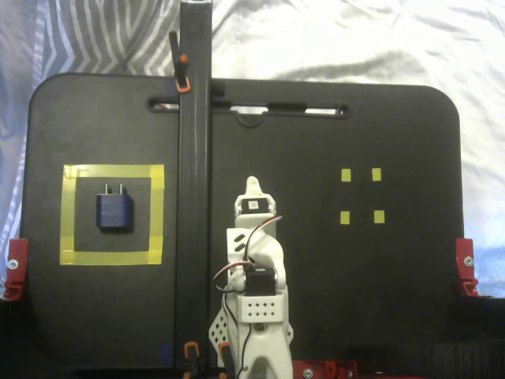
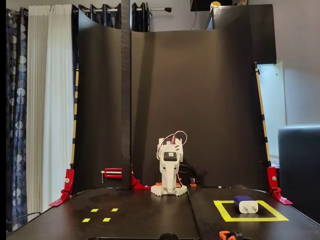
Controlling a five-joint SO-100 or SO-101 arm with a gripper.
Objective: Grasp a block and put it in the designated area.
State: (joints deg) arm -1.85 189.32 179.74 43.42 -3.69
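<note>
Inside 1 designated area [image 1: 111, 257] lies 1 block [image 1: 114, 212]; pincer [image 1: 252, 186] shut.

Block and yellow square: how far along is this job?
Done: the block lies inside the designated area, clear of the tape, in both fixed views. In hand: nothing; the arm is folded at its base, gripper away from the block. Left: nothing visible.

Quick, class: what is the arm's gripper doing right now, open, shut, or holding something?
Gripper: folded back at the arm's base, holding nothing; it is shut. The block lies apart, inside the designated area.
</note>
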